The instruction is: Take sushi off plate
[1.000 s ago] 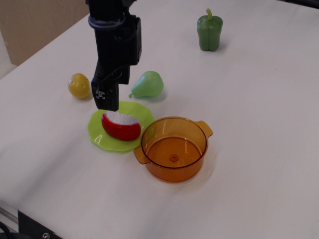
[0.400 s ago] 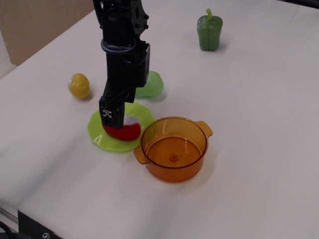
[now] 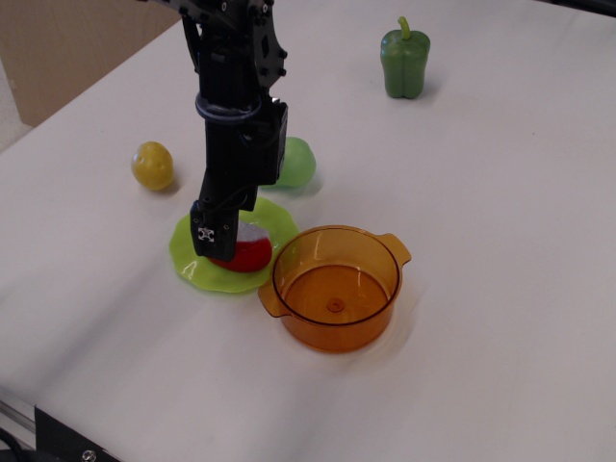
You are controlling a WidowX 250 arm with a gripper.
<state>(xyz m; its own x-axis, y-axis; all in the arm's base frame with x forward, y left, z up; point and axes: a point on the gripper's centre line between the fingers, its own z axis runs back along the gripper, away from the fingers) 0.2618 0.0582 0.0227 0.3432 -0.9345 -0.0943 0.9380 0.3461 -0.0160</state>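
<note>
The sushi (image 3: 254,252), red-sided with a white top, lies on the lime-green scalloped plate (image 3: 191,264) left of centre. My black gripper (image 3: 219,241) has come straight down onto the sushi's left half and hides part of it. Its near finger (image 3: 212,234) reaches down to the plate in front of the sushi, and the other finger is hidden behind. I cannot tell whether the jaws have closed on the sushi.
A transparent orange two-handled pot (image 3: 336,287) stands touching the plate's right edge. A green pear (image 3: 298,162) lies just behind the plate, partly behind the arm. A yellow lemon-like ball (image 3: 153,166) is to the left and a green pepper (image 3: 404,62) at the far back.
The gripper has moved right and down from above the plate's left rim onto the sushi, now covering its left part. The sushi and plate have stayed in place.
</note>
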